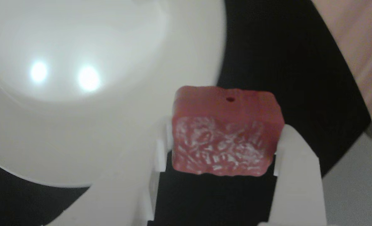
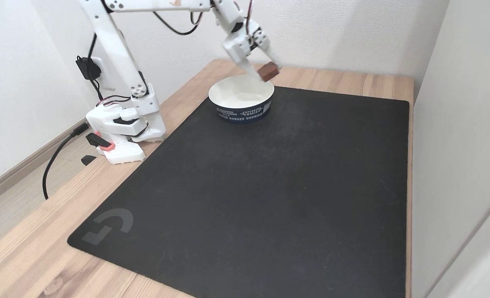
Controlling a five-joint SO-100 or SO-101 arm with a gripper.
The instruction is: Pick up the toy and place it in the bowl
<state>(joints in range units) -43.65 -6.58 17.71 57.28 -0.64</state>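
Between pale walls [image 2: 352,29], a wooden table [image 2: 25,252] carries a black mat [image 2: 270,186] where the white bowl [image 2: 241,99] sits near the far edge, and the gripper [image 2: 268,69] clamps the toy [image 2: 268,71] above its right rim.

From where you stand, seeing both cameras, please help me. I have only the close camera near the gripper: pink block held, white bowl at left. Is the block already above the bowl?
Observer: In the fixed view the toy hangs in the air over the bowl's right rim, not its middle.
Operator: What does the bowl stand on?
Observer: On the far edge of a black mat lying on a wooden table.
Operator: Is the bowl all white?
Observer: No, its outer wall is dark blue with white lettering.
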